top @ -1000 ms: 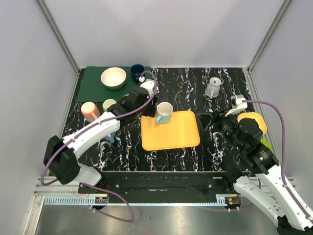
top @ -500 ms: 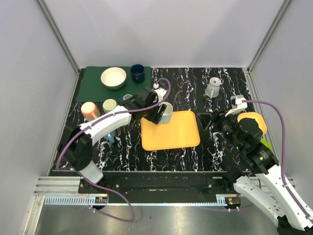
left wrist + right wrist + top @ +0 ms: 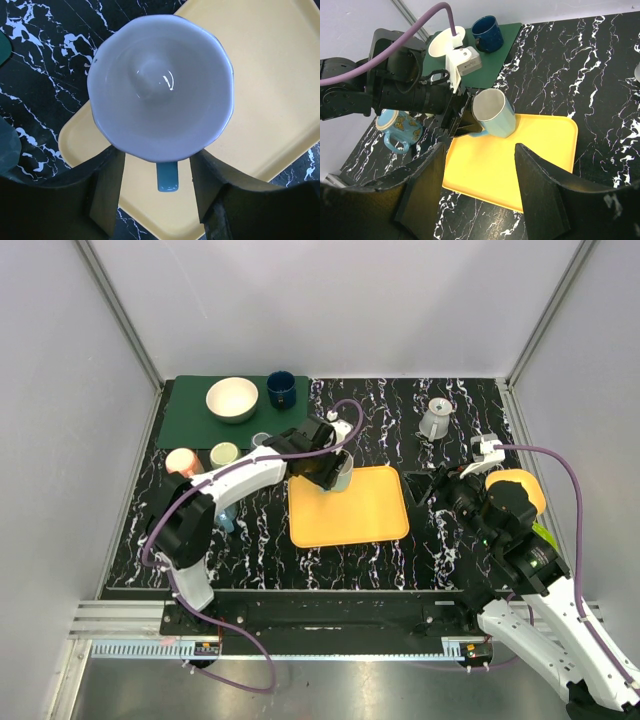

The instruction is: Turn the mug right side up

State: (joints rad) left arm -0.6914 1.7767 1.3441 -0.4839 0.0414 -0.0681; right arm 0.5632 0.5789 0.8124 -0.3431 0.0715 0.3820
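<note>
The light blue mug [image 3: 160,85] is tilted at the far-left corner of the yellow tray [image 3: 360,520]. Its white inside faces the left wrist camera. My left gripper [image 3: 158,161] is closing on its body, with one finger on each side of the handle [image 3: 167,176]; the rim hides the fingertips. In the right wrist view the mug [image 3: 492,114] leans mouth-first toward the left gripper [image 3: 465,117]. From above, the left gripper [image 3: 330,462] covers most of the mug [image 3: 344,476]. My right gripper [image 3: 480,150] is open and empty, right of the tray [image 3: 520,165].
A white bowl [image 3: 231,398] and a navy mug [image 3: 281,389] sit on a green mat [image 3: 190,415] at the back left. A pink cup [image 3: 183,462], a pale green cup [image 3: 223,453] and a butterfly mug [image 3: 397,131] stand left of the tray. An upside-down grey mug is at the back right.
My left wrist has swung right and over the mug, which stays at the tray's far-left corner and is now mostly covered from above. The right arm has not moved.
</note>
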